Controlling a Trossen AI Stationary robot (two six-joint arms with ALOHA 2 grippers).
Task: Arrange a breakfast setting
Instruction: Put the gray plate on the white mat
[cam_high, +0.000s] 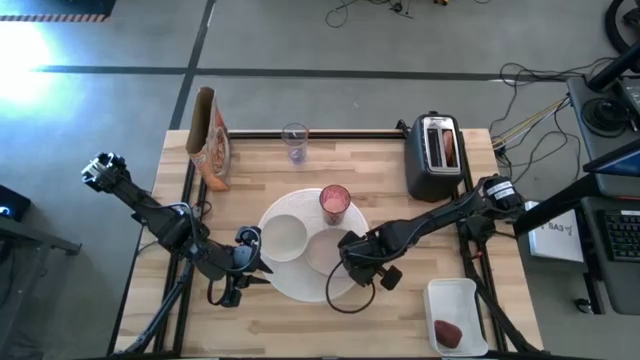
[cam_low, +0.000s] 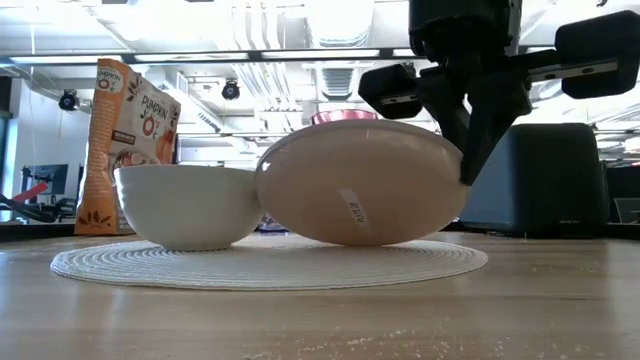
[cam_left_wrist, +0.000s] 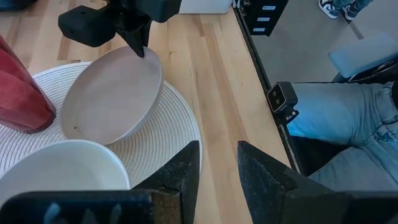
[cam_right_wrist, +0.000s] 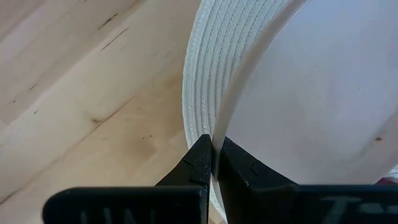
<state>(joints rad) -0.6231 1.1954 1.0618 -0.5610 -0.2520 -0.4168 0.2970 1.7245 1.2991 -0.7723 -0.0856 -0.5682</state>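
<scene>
Step in hand, as I read it: placing the plate. The right tool had its fingers pinched tight on the near rim of the large round white plate, holding that edge lifted so the plate sat tilted over the round white woven placemat; the low view showed its underside with a small sticker, far edge down near the mat.

Next move probably calls for lowering the rim flat onto the mat, then opening and backing off without dragging the plate. Clearance is tight: the small white bowl sat just left of the plate on the same mat, and the pink translucent tumbler stood just beyond it at the mat's far edge.

The left tool hovered at the mat's near-left edge, fingers slightly apart, holding nothing.

Plate looked plain, matte, shallow, no chips visible.

Not yet set: the small dark-red fruit lay in the rectangular white tray at near right. Something reddish-brown sat in a slot of the black-and-silver toaster at far right, possibly the bread. A clear glass cup and an orange cereal box stood at the far side of the bench.
</scene>
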